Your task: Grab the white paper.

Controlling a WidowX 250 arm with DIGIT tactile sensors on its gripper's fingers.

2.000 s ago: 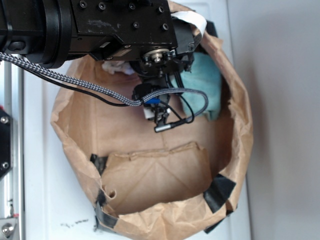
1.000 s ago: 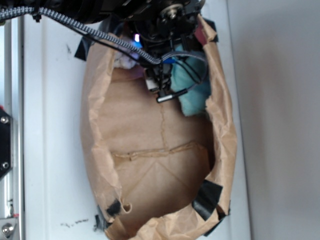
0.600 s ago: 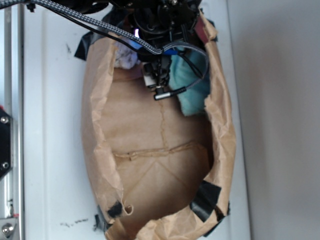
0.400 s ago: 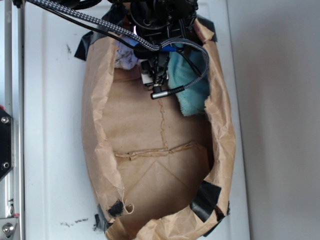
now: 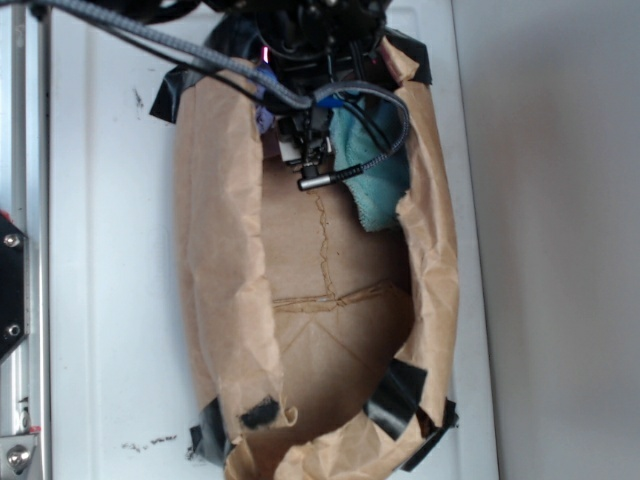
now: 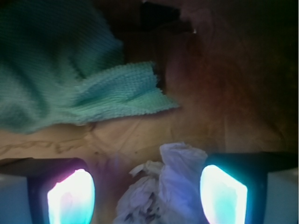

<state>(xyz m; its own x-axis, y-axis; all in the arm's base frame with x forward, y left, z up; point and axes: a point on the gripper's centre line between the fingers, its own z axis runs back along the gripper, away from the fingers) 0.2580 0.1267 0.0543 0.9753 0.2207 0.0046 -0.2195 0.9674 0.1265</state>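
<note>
In the wrist view the white paper (image 6: 163, 191) is a wrinkled wad lying on the bag floor between my two lit fingers, closer to the right finger (image 6: 223, 193) than to the left finger (image 6: 70, 198). My gripper (image 6: 147, 196) is open around it, and a gap shows on the left side. The teal cloth (image 6: 70, 79) lies beyond the paper, apart from it. In the exterior view my gripper (image 5: 303, 150) reaches into the far end of the brown paper bag (image 5: 225, 290), with the teal cloth (image 5: 375, 185) to its right. The bag's left wall hides the paper there.
The bag lies on a white surface (image 5: 110, 250) with black tape (image 5: 395, 400) at its near corners and its far left corner (image 5: 170, 90). Its walls stand close on both sides of the gripper. A metal rail (image 5: 15, 300) runs along the left edge.
My gripper has moved toward the bag's far end and down over the paper. The bag's left wall has folded inward and now covers the paper in the exterior view.
</note>
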